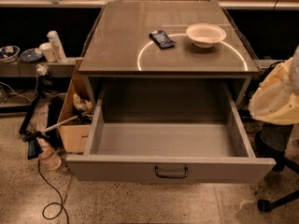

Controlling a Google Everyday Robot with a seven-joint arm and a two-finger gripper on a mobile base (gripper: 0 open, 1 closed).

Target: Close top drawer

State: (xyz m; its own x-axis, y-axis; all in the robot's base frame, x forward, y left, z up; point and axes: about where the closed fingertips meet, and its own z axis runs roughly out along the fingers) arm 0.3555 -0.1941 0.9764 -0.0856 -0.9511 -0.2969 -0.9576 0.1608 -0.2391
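Gripper (276,93) hangs at the frame's right edge, just beside the right wall of the top drawer (117,169), which stands pulled fully out of the cabinet (117,45).

It shows only as a pale cream mass above a black chair base (275,200), and whether it is spread or pressed together cannot be told. It touches nothing that can be seen. The grey drawer is bare inside, its tall flat front nearest the camera with a small dark handle (171,172) at the middle. On the cabinet top, a white bowl (205,34) and a dark packet (162,38) lie on a thin pale ring (140,59). A cardboard box (74,133) sits on the floor to the left.
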